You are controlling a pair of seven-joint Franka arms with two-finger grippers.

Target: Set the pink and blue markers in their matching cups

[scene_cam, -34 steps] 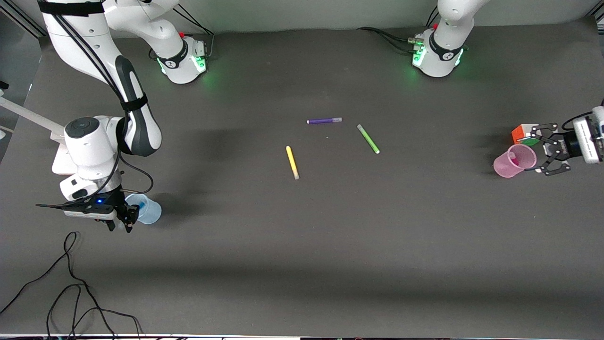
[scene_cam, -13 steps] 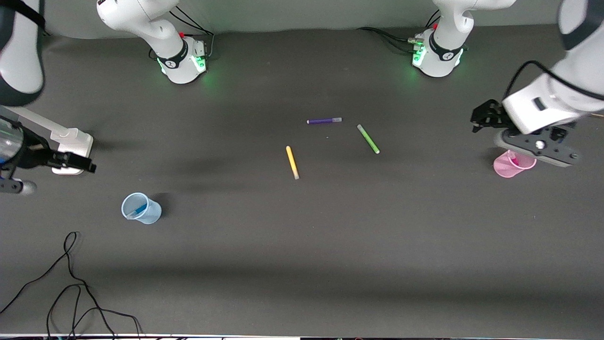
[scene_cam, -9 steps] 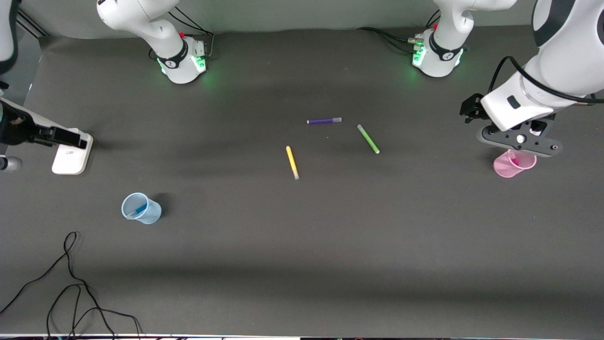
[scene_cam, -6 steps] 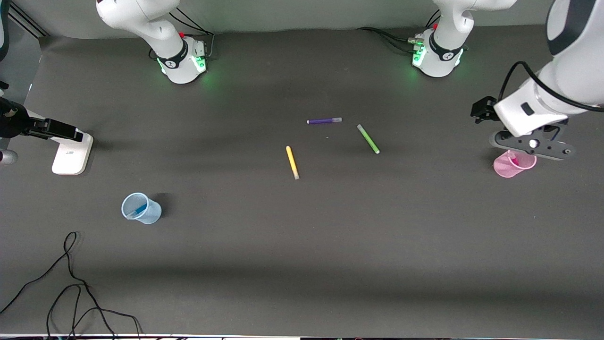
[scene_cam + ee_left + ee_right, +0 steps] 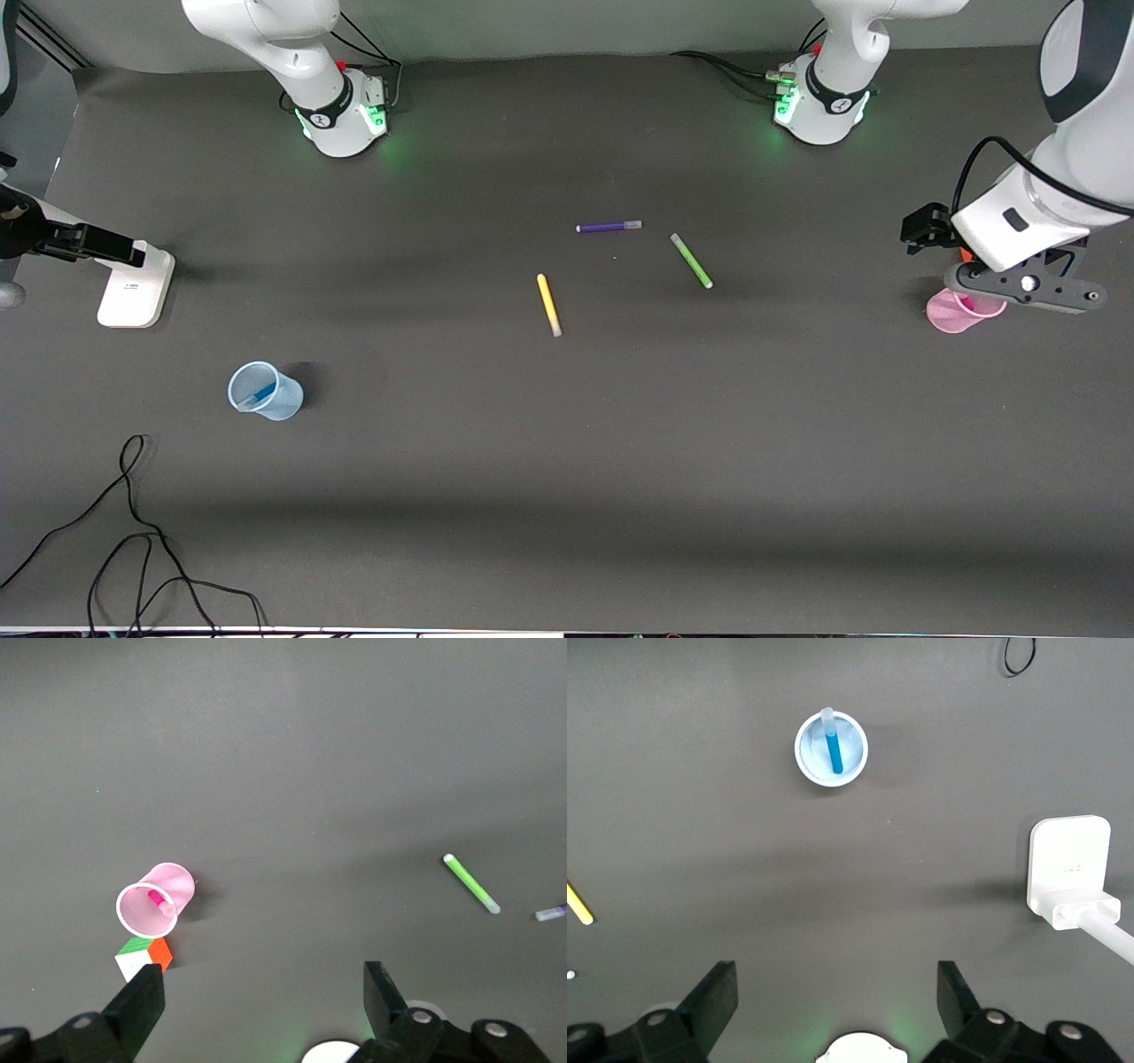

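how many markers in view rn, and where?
5. Blue marker in the pale blue plastic cup; pink marker in the pink plastic cup; slim purple marker, green marker and yellow marker loose mid-table. None looks hidden.

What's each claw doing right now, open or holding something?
Left claw: open, empty, up over the pink cup.
Right claw: open, empty, up over the table's right-arm end.
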